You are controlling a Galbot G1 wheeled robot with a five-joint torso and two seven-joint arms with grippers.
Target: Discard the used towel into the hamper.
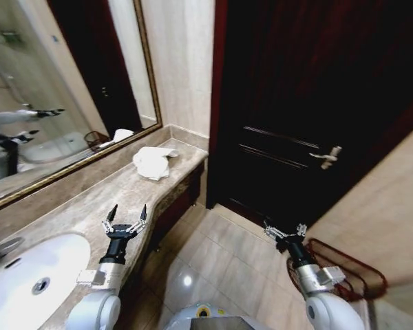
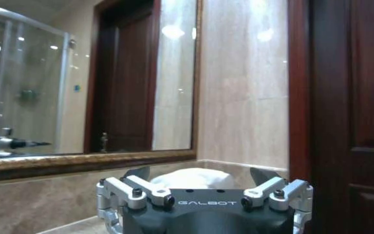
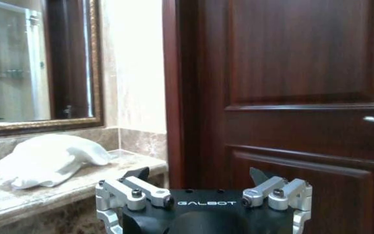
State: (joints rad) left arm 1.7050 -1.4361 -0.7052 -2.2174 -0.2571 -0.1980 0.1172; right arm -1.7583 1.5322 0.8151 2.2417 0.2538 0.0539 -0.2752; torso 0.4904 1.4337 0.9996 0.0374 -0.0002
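Hovering over the surface's front edge, left hand (image 1: pixel 126 214) has its fingers spread, holding nothing, aimed along the surface at the towel (image 1: pixel 152 162). Towel is a crumpled white heap near the far end of the surface (image 1: pixel 89 199), by the corner at the wall, well apart from the hand. Right hand (image 1: pixel 286 231) is out over the floor facing the dark door (image 1: pixel 310 103), fingers also apart, empty. Hamper (image 1: pixel 351 271) sits on the floor by the right-side wall, just beside the right arm. Sink (image 1: pixel 27 275) is at the near end. Risks, as I judge: loose cloth means a shallow pinch grabs only a fold and it slips; trailing fabric could snag the surface edge or miss the hamper rim on the swing across.
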